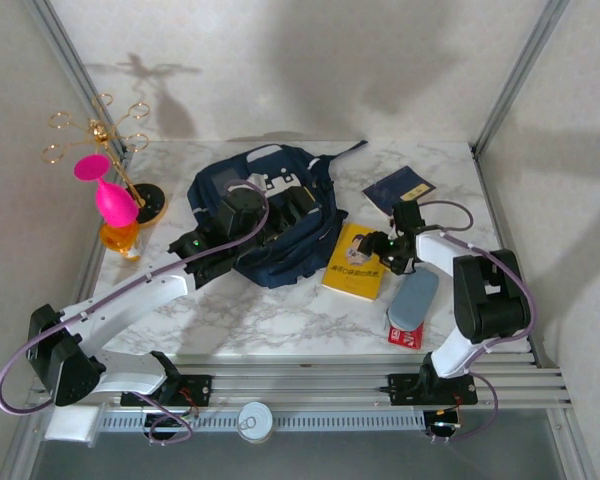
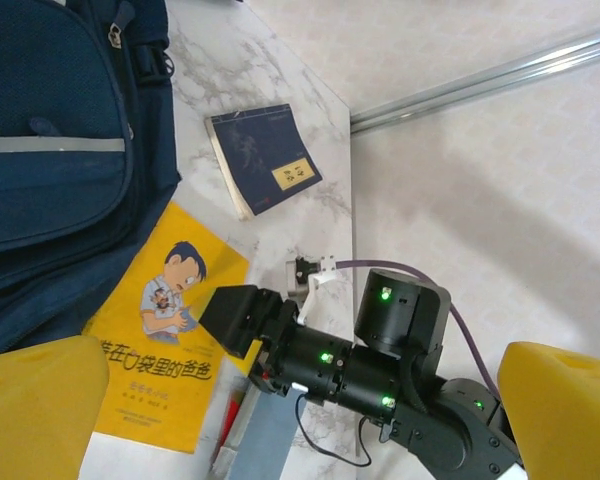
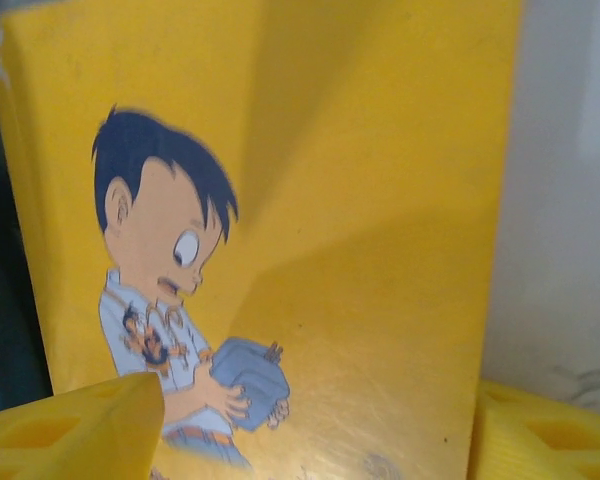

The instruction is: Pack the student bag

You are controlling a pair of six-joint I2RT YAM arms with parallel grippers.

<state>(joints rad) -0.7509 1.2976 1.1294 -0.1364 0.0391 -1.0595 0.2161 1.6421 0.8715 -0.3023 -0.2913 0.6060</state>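
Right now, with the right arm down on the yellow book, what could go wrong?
The right fingers straddle the edge of the yellow book, which lies flat on the table: closing may catch only the cover, or skid it.
The book's corner meets the student bag: a push could wedge it underneath.
The grey pencil case lies close beside the right arm: a swing might knock it.

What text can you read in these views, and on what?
"在口袋里的爸爸": title on the yellow book; its first character is partly hidden.
Small print under that title: too small to read.
Yellow label on the navy booklet: blurred.
Red packet: unreadable.
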